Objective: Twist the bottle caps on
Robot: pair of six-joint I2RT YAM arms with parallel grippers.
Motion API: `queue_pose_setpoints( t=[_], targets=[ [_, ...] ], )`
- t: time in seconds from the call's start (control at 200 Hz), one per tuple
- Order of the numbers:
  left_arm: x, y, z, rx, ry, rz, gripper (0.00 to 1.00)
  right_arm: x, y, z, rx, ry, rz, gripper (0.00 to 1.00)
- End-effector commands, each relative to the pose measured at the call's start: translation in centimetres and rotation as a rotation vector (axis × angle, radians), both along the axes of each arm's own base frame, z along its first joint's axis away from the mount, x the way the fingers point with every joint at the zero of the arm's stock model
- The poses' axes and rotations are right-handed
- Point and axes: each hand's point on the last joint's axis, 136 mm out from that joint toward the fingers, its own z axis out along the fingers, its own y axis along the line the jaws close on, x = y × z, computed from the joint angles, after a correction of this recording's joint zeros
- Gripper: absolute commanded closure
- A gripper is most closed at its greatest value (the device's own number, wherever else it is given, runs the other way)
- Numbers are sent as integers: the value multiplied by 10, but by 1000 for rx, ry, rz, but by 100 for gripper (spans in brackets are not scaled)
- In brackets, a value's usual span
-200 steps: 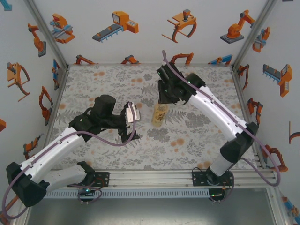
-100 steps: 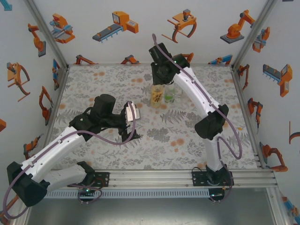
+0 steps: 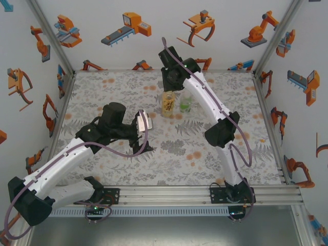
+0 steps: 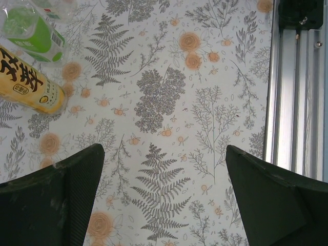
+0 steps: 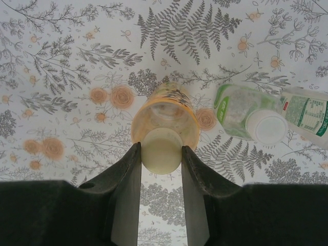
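Gripping the cap (image 5: 161, 152), right pincer (image 5: 160, 148) moved bottle (image 3: 167, 106) farther.

Amber bottle (image 4: 28, 84) and green bottle (image 4: 31, 31) run off the left wrist view's corner; clear bottle (image 5: 307, 115) is cut by the right wrist view's edge.

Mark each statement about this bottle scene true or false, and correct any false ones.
1. The right gripper is closed on the pale cap atop the amber bottle. True.
2. The left gripper holds a bottle. False: it is open over the table, with nothing between its fingers.
3. The green bottle beside the amber one carries a white cap. True.
4. The amber bottle lies on its side. False: it stands upright.
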Motion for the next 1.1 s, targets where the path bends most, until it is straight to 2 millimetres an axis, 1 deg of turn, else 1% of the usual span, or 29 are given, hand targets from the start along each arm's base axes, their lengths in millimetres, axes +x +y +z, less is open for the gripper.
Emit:
queue_pose_setpoints(
  t=[0.0, 0.07, 0.1, 0.14, 0.325, 0.491, 0.516, 0.531, 0.541, 0.556, 0.671, 0.811, 0.946, 1.091],
  targets=[
    [-1, -2, 3, -25, 18, -13, 6, -1, -5, -6, -21, 22, 6, 75],
    [-1, -2, 3, -25, 19, -11, 6, 0, -4, -6, -19, 22, 8, 65],
    [-1, -2, 4, -27, 17, -12, 6, 0, -4, -6, -18, 20, 7, 58],
    [-1, -2, 4, -27, 17, -12, 6, 0, -4, -5, -17, 16, 8, 52],
    [-1, -2, 3, -27, 20, -11, 5, 1, -5, 4, -8, -2, 3, 32],
    [0, -2, 4, -30, 18, -7, 3, -3, -10, 23, 2, -40, -2, 19],
    [0, -2, 4, -31, 18, -6, 1, -3, -11, 26, 1, -47, -5, 14],
    [0, -2, 5, -33, 16, -5, 3, -4, -12, 28, 1, -51, -5, 10],
    [1, -2, 5, -32, 17, -4, 3, -4, -13, 30, 2, -53, -6, 4],
    [1, -1, 5, -33, 18, -3, 3, -5, -14, 32, 1, -55, -6, 1],
    [4, 0, 5, -32, 13, 14, 3, -12, -25, 45, -9, -76, -11, 1],
    [18, 4, 4, -27, -12, 87, 3, -22, -50, 56, -61, -102, -38, 1],
    [39, 14, 3, -30, -42, 211, 3, -32, -82, 61, -99, -116, -77, 1],
    [63, 27, 7, -46, -72, 350, 3, -46, -125, 60, -133, -128, -138, 1]
  ],
)
